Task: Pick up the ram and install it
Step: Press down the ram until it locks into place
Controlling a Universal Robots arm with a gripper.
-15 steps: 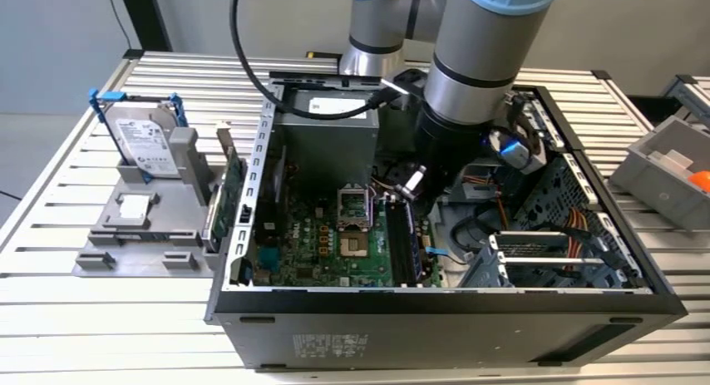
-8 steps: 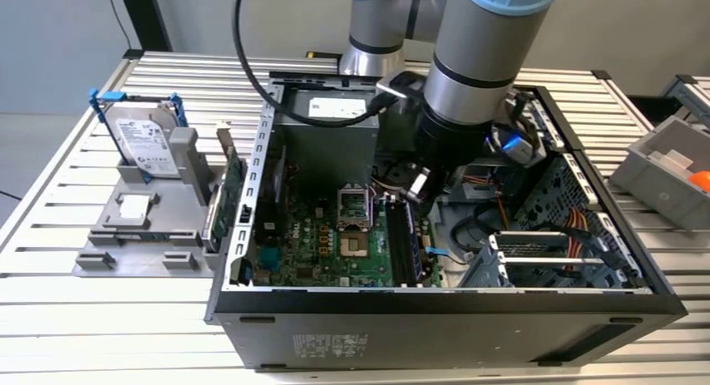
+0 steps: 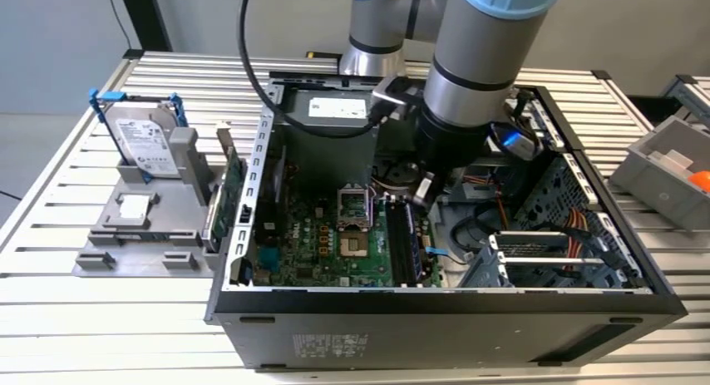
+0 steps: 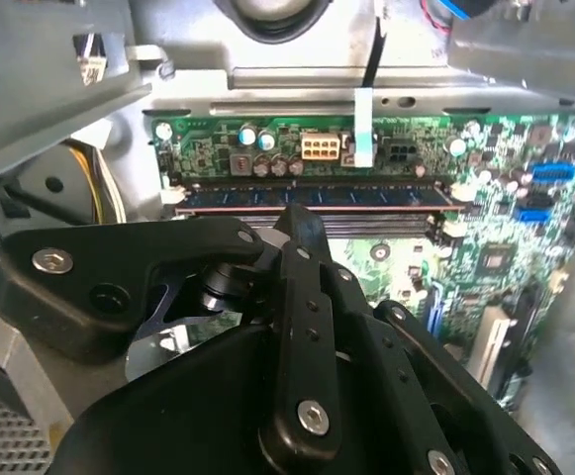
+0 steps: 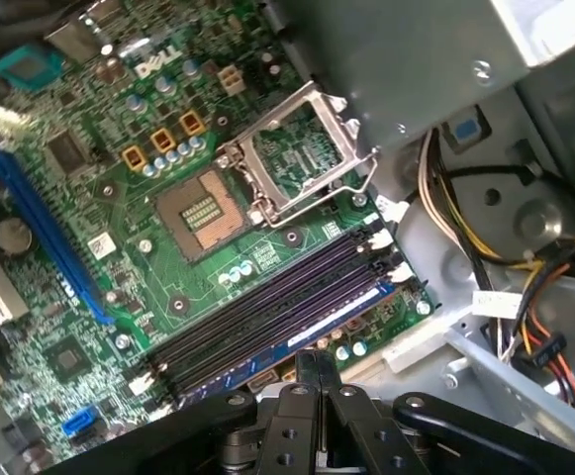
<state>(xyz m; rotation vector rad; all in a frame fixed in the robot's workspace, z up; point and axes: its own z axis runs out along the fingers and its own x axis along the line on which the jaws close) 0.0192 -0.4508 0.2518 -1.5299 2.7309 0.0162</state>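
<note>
The ram [image 4: 317, 196] is a long, narrow dark stick standing on edge in a memory slot of the green motherboard [image 5: 89, 297], inside the open computer case [image 3: 444, 318]. In the first wrist view the ram [image 5: 307, 332] fills the slot closest to my fingers, with dark slots beside it. My gripper [image 4: 299, 220] is shut, its black fingers pressed together, and the tips hover a little above the stick's top edge near its middle. In the exterior view the gripper [image 3: 420, 192] hangs inside the case over the ram [image 3: 401, 235].
The CPU socket [image 5: 203, 213] lies bare with its metal lid [image 5: 307, 158] raised, beside the slots. Cable bundles [image 5: 485, 247] and a drive cage [image 3: 544, 252] crowd the case. Outside, a green card [image 3: 222, 206], a hard drive [image 3: 145, 140] and a grey bin [image 3: 666, 165] stand on the table.
</note>
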